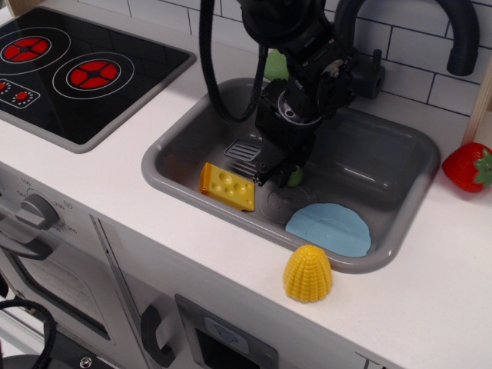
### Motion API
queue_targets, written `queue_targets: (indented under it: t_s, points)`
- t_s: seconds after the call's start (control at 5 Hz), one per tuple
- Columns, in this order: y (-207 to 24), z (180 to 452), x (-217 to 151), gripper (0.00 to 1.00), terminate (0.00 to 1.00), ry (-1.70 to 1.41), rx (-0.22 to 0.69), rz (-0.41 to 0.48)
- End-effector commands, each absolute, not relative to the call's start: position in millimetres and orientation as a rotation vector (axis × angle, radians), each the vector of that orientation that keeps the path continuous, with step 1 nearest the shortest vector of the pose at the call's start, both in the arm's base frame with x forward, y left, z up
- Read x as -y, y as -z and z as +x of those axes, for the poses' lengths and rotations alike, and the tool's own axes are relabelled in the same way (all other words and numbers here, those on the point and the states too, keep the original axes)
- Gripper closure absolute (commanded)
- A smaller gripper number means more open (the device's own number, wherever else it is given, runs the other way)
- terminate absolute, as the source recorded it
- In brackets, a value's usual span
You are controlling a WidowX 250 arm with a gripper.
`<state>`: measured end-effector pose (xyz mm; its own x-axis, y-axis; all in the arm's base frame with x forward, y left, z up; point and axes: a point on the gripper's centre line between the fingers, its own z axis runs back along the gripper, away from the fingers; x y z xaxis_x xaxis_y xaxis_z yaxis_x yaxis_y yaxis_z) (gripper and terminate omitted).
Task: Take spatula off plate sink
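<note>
The gripper [278, 171], fingers clamped on the spatula [247, 151], holds it clear of the plate [329, 228] over the sink [384, 146]; only release remains.

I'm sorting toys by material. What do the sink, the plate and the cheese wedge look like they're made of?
Sink: grey moulded plastic, semi-gloss; soft highlights on rounded walls.
Plate: light-blue matte plastic, possibly rubbery; flat, no glare.
Cheese wedge: yellow hard plastic, slight sheen, moulded holes.
</note>
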<state>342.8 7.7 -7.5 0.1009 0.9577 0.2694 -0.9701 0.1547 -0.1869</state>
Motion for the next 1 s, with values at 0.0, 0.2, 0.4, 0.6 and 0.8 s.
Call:
queue_targets:
  t_s: [0.0, 0.2, 0.4, 0.6, 0.8]
  points:
    - [-20.4, 360.0, -12.0, 0.0, 0.0, -1.428, 0.381, 0.006]
    - [-38.3, 360.0, -9.2, 0.0, 0.0, -1.434, 0.373, -0.015]
    - [-63.9, 353.6, -3.0, 0.0, 0.0, -1.424, 0.357, -0.056]
    - [-91.8, 343.9, -3.4, 0.0, 0.0, -1.374, 0.372, -0.04]
    - [-91.8, 343.9, -3.4, 0.0, 1.0, -1.374, 0.372, -0.04]
